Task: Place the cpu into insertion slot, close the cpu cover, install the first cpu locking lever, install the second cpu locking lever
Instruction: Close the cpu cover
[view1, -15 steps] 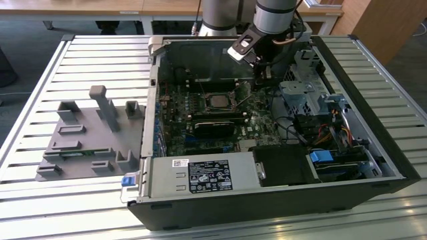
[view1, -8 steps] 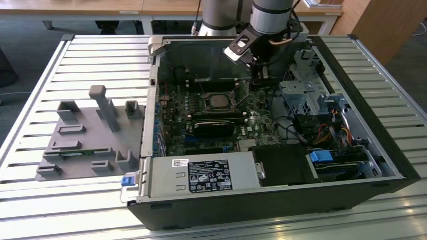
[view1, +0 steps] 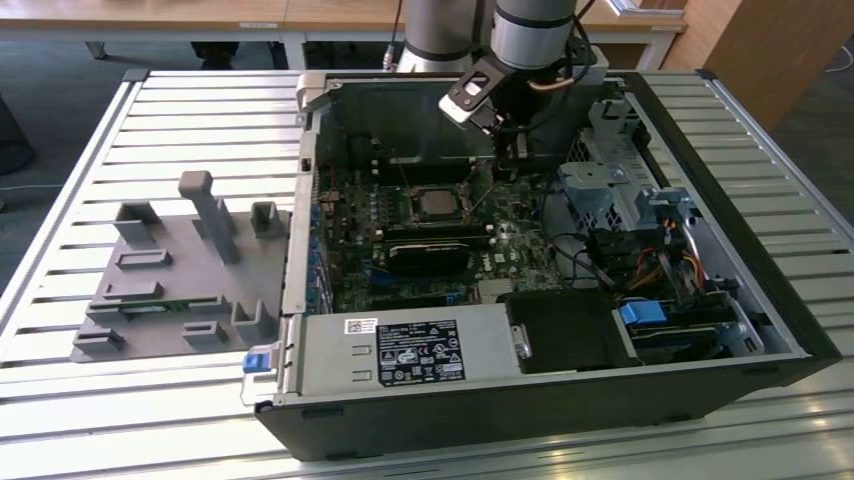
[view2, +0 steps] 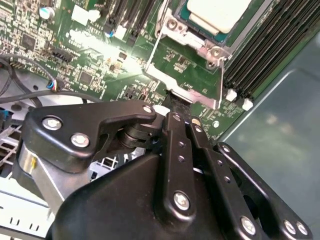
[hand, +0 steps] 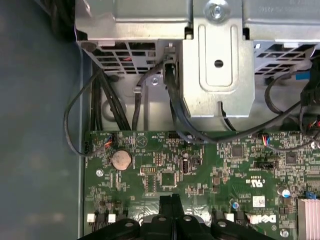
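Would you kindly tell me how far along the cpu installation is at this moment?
Looks done: the cpu sits in place on the green board, with the cpu cover still standing open beside it. In hand: the shut pincer is close to the cover's edge, beside the thin wire levers. Left: closing the cover, then both levers; whether either is latched I cannot tell.

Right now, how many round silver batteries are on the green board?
1. The battery lies flat on the board, near its edge by the black cables. More could be hidden under the gripper.
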